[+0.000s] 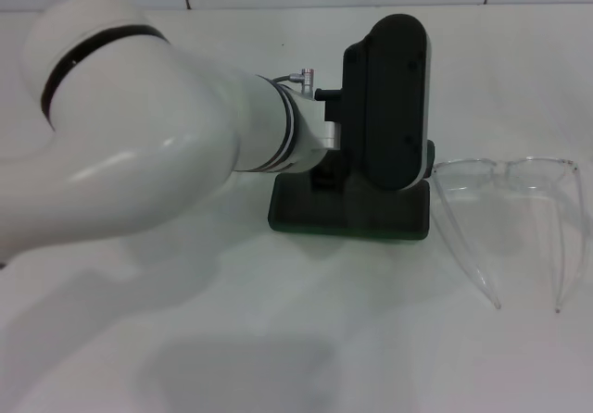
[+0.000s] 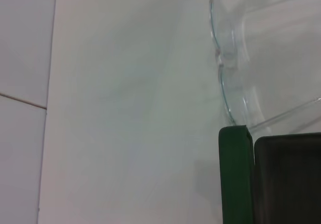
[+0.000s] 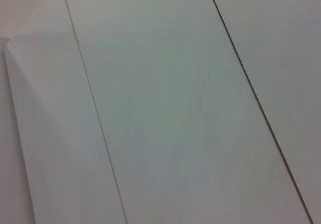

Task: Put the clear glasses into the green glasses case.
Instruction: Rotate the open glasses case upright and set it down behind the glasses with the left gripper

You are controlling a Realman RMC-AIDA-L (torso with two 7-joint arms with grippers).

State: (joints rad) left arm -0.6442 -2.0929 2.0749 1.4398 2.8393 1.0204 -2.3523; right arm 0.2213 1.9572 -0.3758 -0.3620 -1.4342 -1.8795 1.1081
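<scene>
Left pincer point(image 1: 389, 177) over green glasses case point(image 1: 306, 214)

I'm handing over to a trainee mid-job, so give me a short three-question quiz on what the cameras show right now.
1. True or false: the clear glasses are already inside the green case.
2. Which arm is over the case? A) the left arm B) the right arm C) both
3. Fill in: seen from the head camera, the glasses lie on the white table on the robot's ____ side of the case.

Key: 1. False, they lie on the table beside it, arms unfolded. 2. A; the right arm is not in the head view. 3. right.
</scene>
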